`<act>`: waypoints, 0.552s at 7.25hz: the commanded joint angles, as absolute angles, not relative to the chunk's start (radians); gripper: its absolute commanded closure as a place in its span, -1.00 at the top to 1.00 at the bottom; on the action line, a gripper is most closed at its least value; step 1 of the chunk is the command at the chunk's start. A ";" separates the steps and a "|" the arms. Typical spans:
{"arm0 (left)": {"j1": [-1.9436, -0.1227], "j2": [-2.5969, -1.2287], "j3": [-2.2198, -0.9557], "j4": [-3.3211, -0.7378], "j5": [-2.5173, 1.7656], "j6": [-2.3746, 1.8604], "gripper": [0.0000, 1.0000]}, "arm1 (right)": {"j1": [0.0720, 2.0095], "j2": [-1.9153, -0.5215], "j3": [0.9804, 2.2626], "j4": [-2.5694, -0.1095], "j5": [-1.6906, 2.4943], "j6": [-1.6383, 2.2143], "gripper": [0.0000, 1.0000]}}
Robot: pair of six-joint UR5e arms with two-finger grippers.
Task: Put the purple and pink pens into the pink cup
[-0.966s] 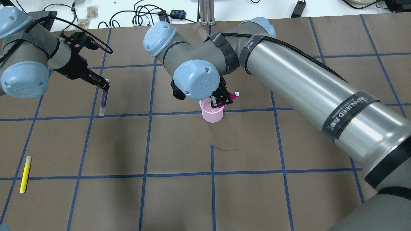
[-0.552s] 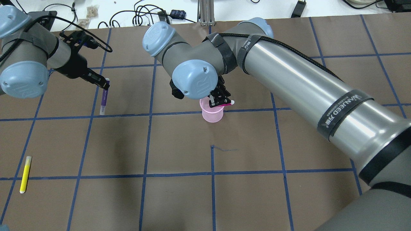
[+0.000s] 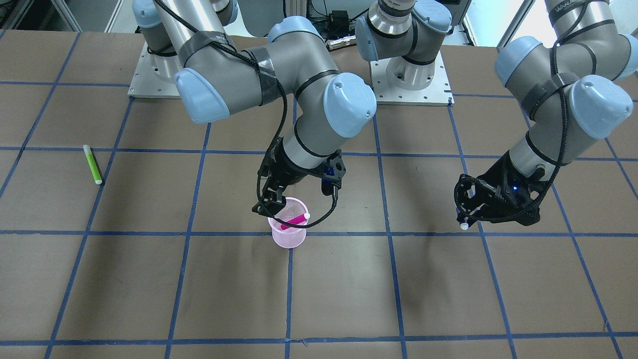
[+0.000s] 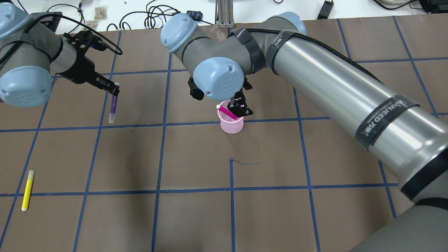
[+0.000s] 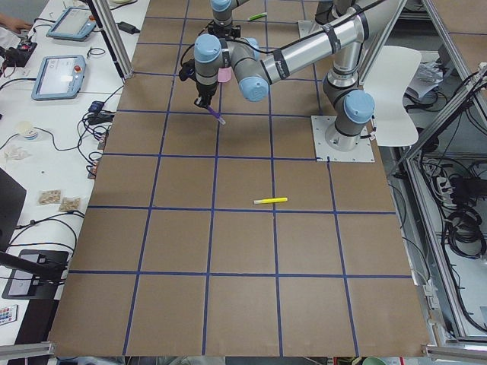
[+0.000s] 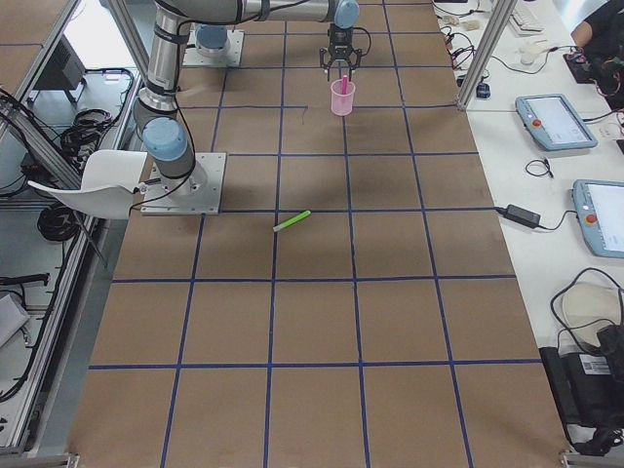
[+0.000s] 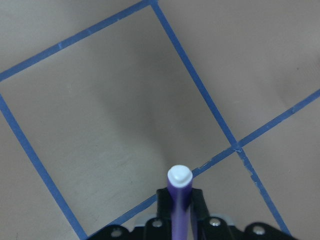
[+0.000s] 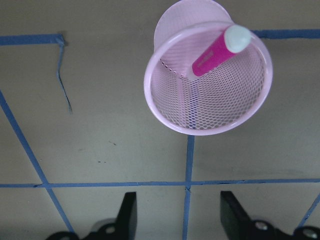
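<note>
Near the middle of the desk [image 4: 196, 217], the pink cup [image 4: 231, 126] stands upright on a blue tape line [image 4: 189, 123], with the pink pen [image 4: 226, 112] already inside it. That pen leans at a slant against the mesh wall, its white-capped end poking up past the rim.

My right fingers [image 4: 241, 109] hover just above the cup, over the part of its rim that faces the right end of the desk. They are spread wide and hold nothing; the right wrist camera looks at a slant past them into the cup, and the pen is clear of both.

Well apart from the cup, toward the left end of the desk, my left fingers [image 4: 112, 90] are clamped on the purple pen [image 4: 112, 106]. They grip it by its upper end. It hangs below them over bare desk, its white tip pointing down. The left wrist camera shows the barrel pinched between the two fingers, with only brown surface and tape lines beyond it.

A yellow pen [image 4: 27, 190] lies flat on the left half of the desk, toward my own edge. A green pen [image 3: 92, 164] lies flat on the right half, well apart from the cup.
</note>
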State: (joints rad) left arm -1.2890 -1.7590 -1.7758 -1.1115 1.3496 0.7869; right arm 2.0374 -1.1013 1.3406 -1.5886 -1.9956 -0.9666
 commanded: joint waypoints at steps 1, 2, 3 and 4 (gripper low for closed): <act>-1.357 -1.756 -1.772 -1.021 1.319 0.657 -1.00 | 1.866 -1.252 1.334 -1.574 -1.913 -0.980 0.81; -1.420 -1.759 -1.766 -0.962 1.315 0.565 -1.00 | 1.767 -1.325 1.350 -1.553 -1.861 -0.980 0.81; -1.496 -1.759 -1.763 -0.895 1.316 0.463 -1.00 | 1.668 -1.391 1.362 -1.539 -1.797 -0.979 0.78; -1.570 -1.770 -1.763 -0.821 1.318 0.375 -1.00 | 1.575 -1.455 1.394 -1.537 -1.739 -0.948 0.78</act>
State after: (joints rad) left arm -1.4838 -1.7617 -1.7642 -0.9052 1.3176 0.4846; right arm 1.6917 -1.3734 1.3644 -1.5454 -1.8107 -0.9713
